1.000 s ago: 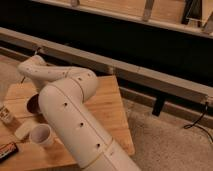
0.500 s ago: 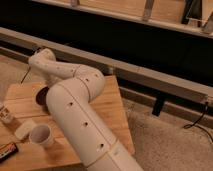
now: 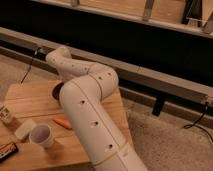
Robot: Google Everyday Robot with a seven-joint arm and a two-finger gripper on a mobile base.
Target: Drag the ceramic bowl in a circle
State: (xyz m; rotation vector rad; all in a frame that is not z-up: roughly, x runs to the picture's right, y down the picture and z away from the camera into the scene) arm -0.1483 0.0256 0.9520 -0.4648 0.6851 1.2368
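On the table (image 3: pixel 30 97) the ceramic bowl (image 3: pixel 56 91) lies behind the cup (image 3: pixel 41 135); the gripper is hidden behind the arm (image 3: pixel 90 117)

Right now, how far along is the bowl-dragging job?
Done: the arm is down at the ceramic bowl on the table. In hand: the gripper, shut, is hidden behind the arm, seemingly at the bowl. Left: the rest of the circle; nothing shows how much is traced.
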